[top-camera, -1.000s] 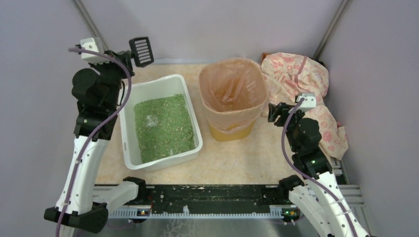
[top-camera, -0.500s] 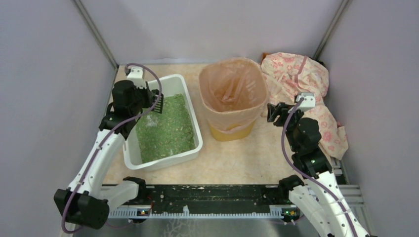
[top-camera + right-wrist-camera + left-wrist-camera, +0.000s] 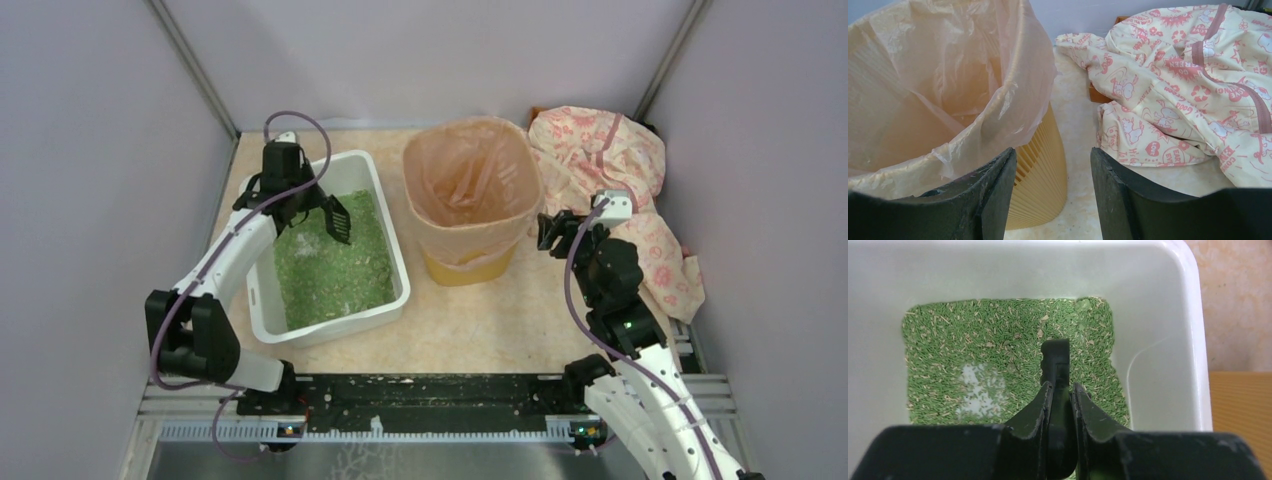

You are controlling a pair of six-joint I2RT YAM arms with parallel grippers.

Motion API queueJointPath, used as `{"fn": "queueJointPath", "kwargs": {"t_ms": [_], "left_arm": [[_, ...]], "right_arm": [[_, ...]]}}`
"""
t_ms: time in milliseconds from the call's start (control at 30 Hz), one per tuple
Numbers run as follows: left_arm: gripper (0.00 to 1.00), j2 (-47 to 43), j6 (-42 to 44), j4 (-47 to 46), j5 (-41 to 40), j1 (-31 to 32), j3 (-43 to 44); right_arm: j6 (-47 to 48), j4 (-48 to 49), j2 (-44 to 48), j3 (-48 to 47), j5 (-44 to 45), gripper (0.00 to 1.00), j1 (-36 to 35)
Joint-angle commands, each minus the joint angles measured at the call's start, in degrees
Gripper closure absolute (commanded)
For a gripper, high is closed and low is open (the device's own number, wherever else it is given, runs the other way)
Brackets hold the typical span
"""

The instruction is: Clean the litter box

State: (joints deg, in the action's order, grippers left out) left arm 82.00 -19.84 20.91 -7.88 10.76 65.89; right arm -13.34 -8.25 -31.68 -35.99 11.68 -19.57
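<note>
The left gripper (image 3: 1060,396) is clamped on the black scoop (image 3: 1056,362) over the upper end of the litter box (image 3: 330,326), left of centre; a bare patch of the box floor shows just left of its blade in the wrist view; the right gripper (image 3: 1053,167) gapes empty beside the bin (image 3: 468,268).

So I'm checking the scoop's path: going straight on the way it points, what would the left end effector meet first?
The green litter in the white litter box: the scoop clamped in the left end effector points down at it. The gap is hard to judge.
</note>
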Motion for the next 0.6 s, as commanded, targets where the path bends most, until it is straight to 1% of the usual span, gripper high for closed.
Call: {"fn": "queueJointPath", "kwargs": {"t_ms": [0,133,233,300,367,467,567], "left_arm": [[1.0,0.38,-10.12,-4.01,-0.08,-1.33,-0.21],[1.0,-0.03,-12.73,-5.28,-0.41,-3.76,-1.33],[1.0,-0.42,-13.15,-5.44,-0.17,-5.75,-1.49],[1.0,-0.14,-12.81,-5.98,1.73,-7.81,-1.47],[1.0,0.92,-12.73,-6.33,5.34,-10.24,-1.51],[1.0,3.86,-13.13,-8.91,14.42,-15.82,-1.94],[1.0,7.63,-13.9,-10.89,21.16,-18.47,-0.7]], "right_arm": [[-0.32,2.8,0.38,-0.44,0.35,0.43,0.22],[-0.19,2.9,0.56,-0.07,0.61,0.43,0.24],[-0.24,3.21,0.48,0.11,0.71,0.43,0.22],[-0.24,3.24,0.31,0.12,0.71,0.43,0.17],[-0.28,3.28,0.21,0.13,0.7,0.43,0.23],[-0.23,3.29,0.22,0.13,0.74,0.43,0.23],[-0.27,3.32,0.14,0.2,0.87,0.43,0.18]]}}
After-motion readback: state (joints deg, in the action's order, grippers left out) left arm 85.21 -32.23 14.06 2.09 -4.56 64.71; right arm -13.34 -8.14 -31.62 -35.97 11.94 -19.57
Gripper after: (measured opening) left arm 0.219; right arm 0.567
